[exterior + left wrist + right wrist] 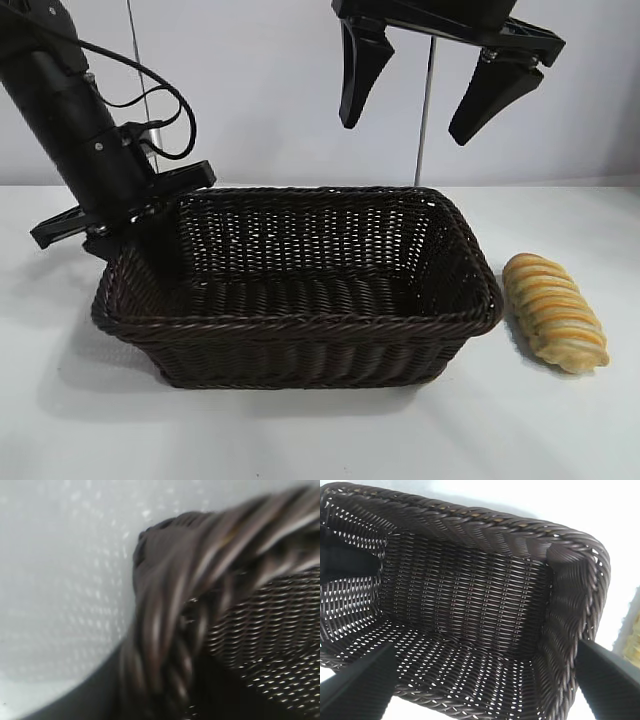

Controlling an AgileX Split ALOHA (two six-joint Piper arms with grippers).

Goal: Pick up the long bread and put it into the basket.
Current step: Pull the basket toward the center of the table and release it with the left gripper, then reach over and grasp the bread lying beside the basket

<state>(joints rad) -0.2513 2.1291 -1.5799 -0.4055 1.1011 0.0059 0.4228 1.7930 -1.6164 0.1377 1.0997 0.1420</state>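
Note:
The long bread (555, 312), golden with orange-brown ridges, lies on the white table just right of the basket (300, 325); a sliver of the bread (633, 637) shows in the right wrist view. The dark woven basket sits mid-table with nothing inside. My left gripper (130, 245) is down at the basket's left end, right at the braided rim (175, 605), which fills the left wrist view. High over the basket's far right part hangs my right gripper (405, 130), open and holding nothing, looking down into the basket (470, 517).
White tabletop (560, 430) runs around the basket, with bare surface in front and to the right beyond the bread. A thin vertical pole (427, 120) stands against the back wall. Cables hang off the left arm (70, 110).

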